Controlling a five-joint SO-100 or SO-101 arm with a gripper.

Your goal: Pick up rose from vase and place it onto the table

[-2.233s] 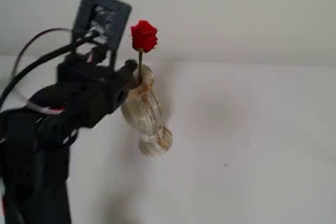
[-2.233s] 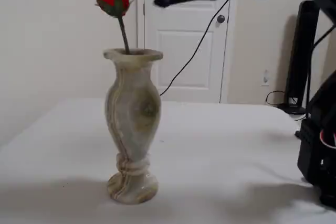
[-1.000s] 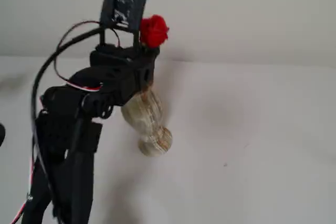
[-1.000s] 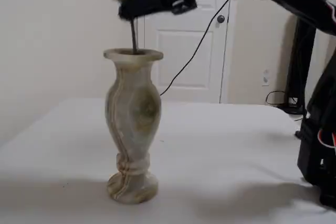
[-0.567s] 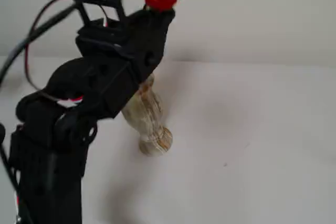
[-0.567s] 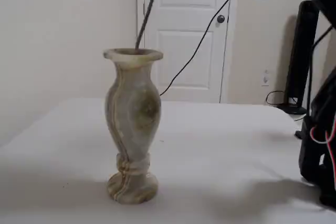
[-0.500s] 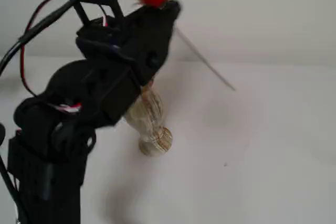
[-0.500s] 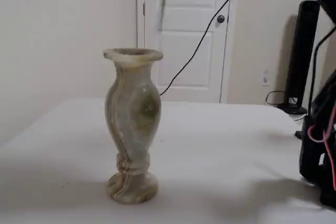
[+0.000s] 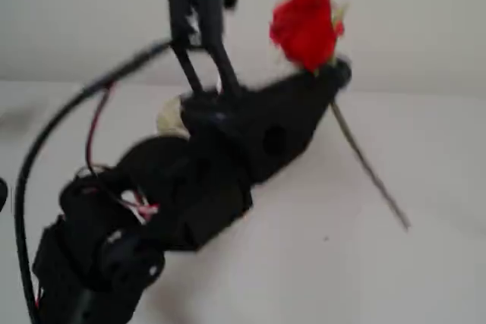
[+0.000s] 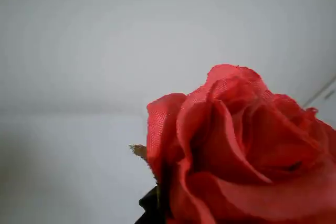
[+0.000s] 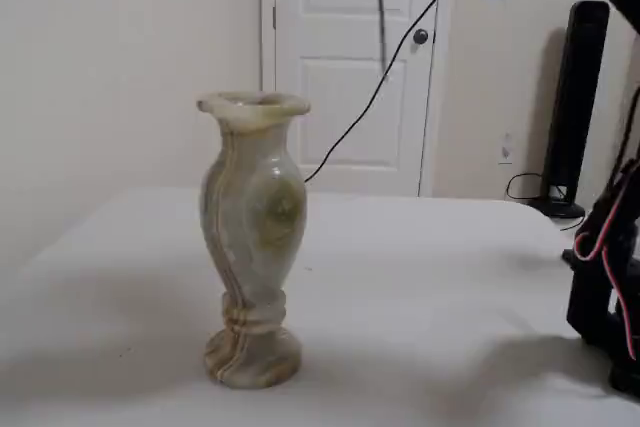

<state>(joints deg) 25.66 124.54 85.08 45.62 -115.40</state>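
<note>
Presently the table (image 11: 420, 277) lies bare and white, with the vase (image 11: 252, 237) standing upright at its near left in a fixed view, empty. Above it the gripper (image 9: 328, 80) is clamped on the rose (image 9: 305, 26) just under the bloom, well clear of the rim. Judgement: carry it to open table right of the vase, lower until the stem tip nears the surface, then release. The rose's long axis is tilted, bloom up and left, stem trailing down to the right.
</note>
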